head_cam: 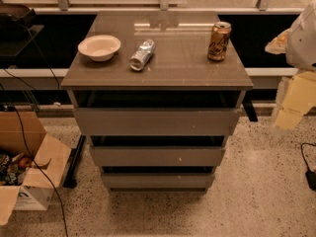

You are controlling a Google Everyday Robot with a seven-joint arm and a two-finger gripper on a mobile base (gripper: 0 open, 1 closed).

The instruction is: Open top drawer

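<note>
At the far left a cardboard box stands open on the speckled floor, its flaps spread and a jumble of small things inside; a thin black cable runs across it. Just to its right is the grey-brown cabinet with 3 handleless drawers.

On the tabletop, a pale bowl sits upright near the left edge. A crushed silver can lies on its side just right of the bowl, apart from it. A gold can stands upright near the right edge, well away from the other 2 things.

The top drawer is directly under the tabletop and is the widest and tallest of the 3 fronts. A dark gap runs between its upper edge and the tabletop's underside. How far it stands out from the cabinet cannot be told. The 2 lower drawers sit below it, each narrower and each with its own dark gap above.

The hand is at the right edge, a blurred pale yellow and white shape higher than the tabletop. It is beside the cabinet's right side and touches nothing. Whether it is open or closed cannot be told.
</note>
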